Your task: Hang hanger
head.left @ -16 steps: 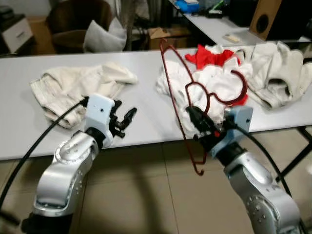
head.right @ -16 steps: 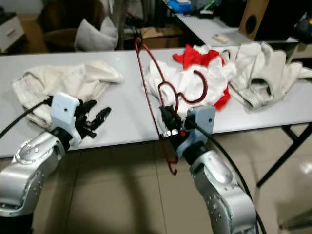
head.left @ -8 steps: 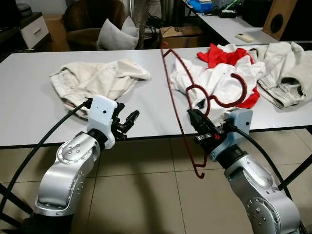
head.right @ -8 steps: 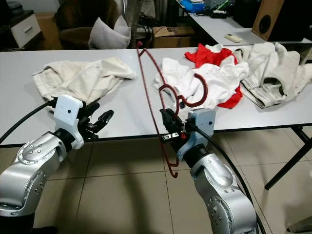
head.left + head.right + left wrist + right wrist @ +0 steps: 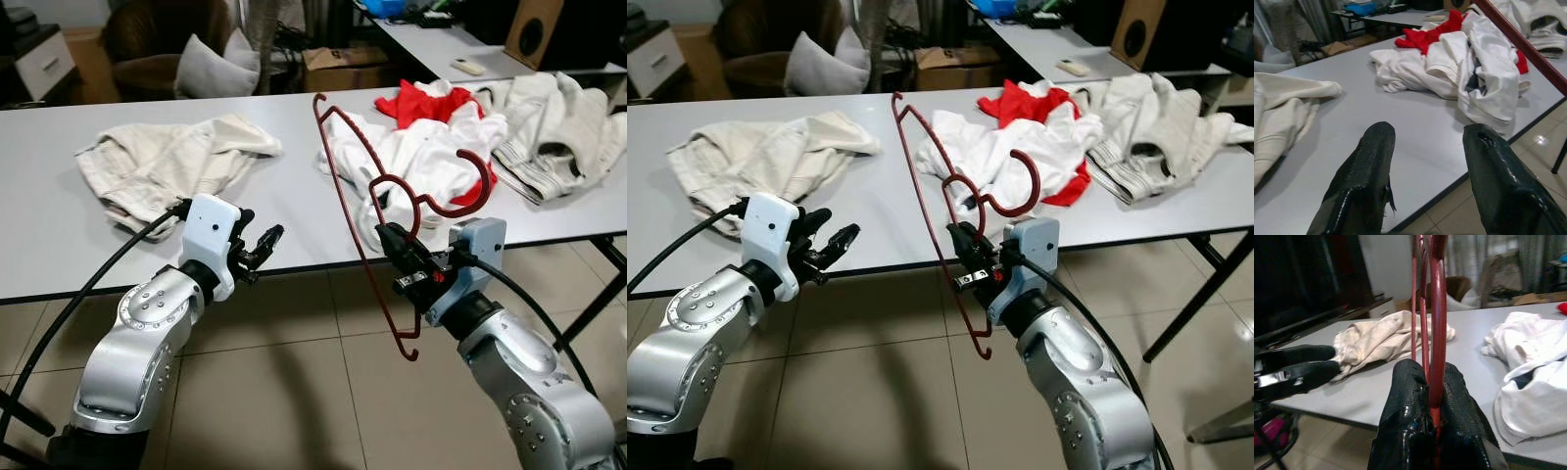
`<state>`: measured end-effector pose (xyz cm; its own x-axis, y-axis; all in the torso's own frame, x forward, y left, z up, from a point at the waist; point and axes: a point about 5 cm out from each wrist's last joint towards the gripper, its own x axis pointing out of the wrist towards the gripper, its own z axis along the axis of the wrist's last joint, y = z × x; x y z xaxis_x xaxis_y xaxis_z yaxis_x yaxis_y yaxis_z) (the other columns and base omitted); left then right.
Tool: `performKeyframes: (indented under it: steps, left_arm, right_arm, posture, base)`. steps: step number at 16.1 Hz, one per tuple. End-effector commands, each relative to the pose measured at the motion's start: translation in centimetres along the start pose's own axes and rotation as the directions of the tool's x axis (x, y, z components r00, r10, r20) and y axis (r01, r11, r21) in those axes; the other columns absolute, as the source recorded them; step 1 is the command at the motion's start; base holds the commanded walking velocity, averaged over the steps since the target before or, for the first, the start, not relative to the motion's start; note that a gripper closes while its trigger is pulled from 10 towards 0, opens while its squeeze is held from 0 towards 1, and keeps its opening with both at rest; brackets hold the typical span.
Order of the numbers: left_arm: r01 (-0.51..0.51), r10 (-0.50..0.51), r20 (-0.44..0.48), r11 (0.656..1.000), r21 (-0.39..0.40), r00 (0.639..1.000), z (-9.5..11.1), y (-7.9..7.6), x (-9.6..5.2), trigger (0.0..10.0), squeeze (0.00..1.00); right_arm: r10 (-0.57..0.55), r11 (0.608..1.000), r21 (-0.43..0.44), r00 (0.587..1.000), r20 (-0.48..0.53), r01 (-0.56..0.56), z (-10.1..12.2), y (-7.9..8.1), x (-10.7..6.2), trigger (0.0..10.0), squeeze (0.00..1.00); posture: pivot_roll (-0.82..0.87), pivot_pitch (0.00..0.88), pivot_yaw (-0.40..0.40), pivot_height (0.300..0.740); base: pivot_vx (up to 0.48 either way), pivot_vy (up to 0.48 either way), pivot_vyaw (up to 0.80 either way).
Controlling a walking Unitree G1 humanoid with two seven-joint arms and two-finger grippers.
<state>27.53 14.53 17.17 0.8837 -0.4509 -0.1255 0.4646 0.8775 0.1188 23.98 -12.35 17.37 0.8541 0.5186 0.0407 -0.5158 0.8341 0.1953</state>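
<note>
Head stereo pair angled down over the table; wrist cameras close along each arm's jaws, table shared.

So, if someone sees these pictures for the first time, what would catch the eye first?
Probably the dark red wire hanger, held upright off the long white table's near edge by the right claw, shut on it. Next, the red and white clothes pile behind it. The left claw hovers open, empty, at that edge.

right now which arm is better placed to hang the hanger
Right. The right end effector is already shut on the red hanger, holding it upright before the table; the left end effector is open, holding nothing.
</note>
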Motion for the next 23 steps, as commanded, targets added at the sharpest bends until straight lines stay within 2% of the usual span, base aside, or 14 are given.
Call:
performKeyframes:
  steps: [1, 4, 7, 12, 14, 15, 17, 23]
  left_arm:
    - [0.001, -0.001, 0.001, 1.000, 0.016, 1.000, 0.1, 0.2, 0.1, 10.0, 0.00]
    - [0.002, -0.002, 0.002, 1.000, 0.020, 1.000, 0.0, 0.2, 0.1, 10.0, 0.00]
    - [0.004, -0.004, 0.004, 1.000, 0.022, 1.000, 0.1, 0.2, 0.2, 10.0, 0.00]
    - [0.009, -0.009, 0.006, 1.000, 0.023, 1.000, 0.0, 0.0, 0.3, 10.0, 0.00]
    - [-0.003, 0.003, 0.007, 1.000, 0.019, 1.000, -0.1, 0.2, 0.2, 10.0, 0.00]
    - [-0.009, 0.009, 0.006, 1.000, 0.018, 1.000, -0.1, 0.4, 0.2, 10.0, 0.00]
    - [-0.011, 0.010, 0.020, 1.000, 0.012, 1.000, 0.1, 0.8, 0.1, 10.0, 0.00]
    - [-0.020, 0.021, 0.056, 1.000, -0.010, 0.998, 0.6, 1.7, -0.7, 10.0, 0.00]
  right_arm:
    - [0.035, 0.999, -0.010, 0.999, 0.023, -0.035, 1.0, 0.0, 0.0, 0.0, 0.00]
    - [0.034, 0.999, -0.012, 0.999, 0.022, -0.033, 1.6, -0.6, -0.1, 0.0, 0.00]
    - [0.026, 1.000, 0.016, 0.999, 0.043, -0.027, 2.1, -0.6, 0.1, 0.0, 0.00]
    - [0.025, 1.000, 0.013, 0.997, 0.072, -0.026, 2.9, -0.6, 0.2, 0.0, 0.00]
    - [0.106, 0.993, 0.033, 0.990, 0.088, -0.110, 3.5, -0.5, 0.0, 0.0, 0.00]
    - [0.212, 0.974, 0.055, 0.972, 0.100, -0.218, 4.1, -0.2, -0.4, 0.0, 0.00]
    - [0.288, 0.947, 0.100, 0.946, 0.147, -0.304, 5.1, -0.4, -0.9, 0.0, 0.00]
    - [0.348, 0.903, 0.179, 0.908, 0.232, -0.391, 6.4, -1.8, -1.6, 0.0, 0.00]
  posture:
    - [-0.16, 0.000, 0.037, 0.740]
    - [-0.16, 0.000, 0.036, 0.740]
    - [-0.16, 0.000, 0.034, 0.740]
    - [-0.17, 0.000, 0.027, 0.740]
    - [-0.18, 0.000, 0.024, 0.740]
    - [-0.18, 0.000, 0.026, 0.740]
    - [-0.18, 0.000, 0.028, 0.740]
    - [-0.18, 0.000, 0.015, 0.740]
  base:
    - [0.000, 0.000, 0.00]
    - [0.000, 0.000, 0.00]
    - [0.000, 0.000, 0.00]
    - [0.000, 0.000, 0.00]
    - [0.000, 0.000, 0.00]
    - [0.000, 0.000, 0.00]
    - [0.000, 0.000, 0.00]
    - [0.000, 0.000, 0.00]
